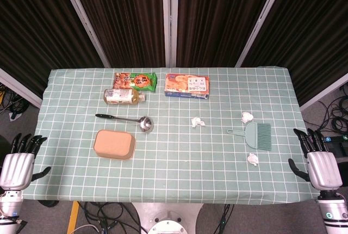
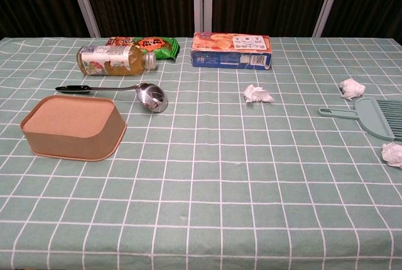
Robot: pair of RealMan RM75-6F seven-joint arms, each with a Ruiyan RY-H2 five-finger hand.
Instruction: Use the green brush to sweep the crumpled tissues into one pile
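Observation:
The green brush (image 1: 255,135) lies flat on the checked cloth at the right, handle pointing left; the chest view shows the green brush (image 2: 370,117) at its right edge. Three crumpled tissues lie apart: one tissue (image 1: 197,122) near the middle, one tissue (image 1: 247,117) just behind the brush, one tissue (image 1: 253,159) in front of it. In the chest view they are the middle tissue (image 2: 257,94), the far tissue (image 2: 352,87) and the near tissue (image 2: 393,154). My right hand (image 1: 317,160) hangs off the table's right edge, fingers apart, holding nothing. My left hand (image 1: 20,160) is off the left edge, likewise empty.
On the left half lie a tan box (image 1: 114,143), a metal ladle (image 1: 128,120), a tea bottle (image 1: 124,96) on its side, a green snack bag (image 1: 136,80) and a blue-orange carton (image 1: 187,86). The table (image 1: 174,185) is covered by green checked cloth.

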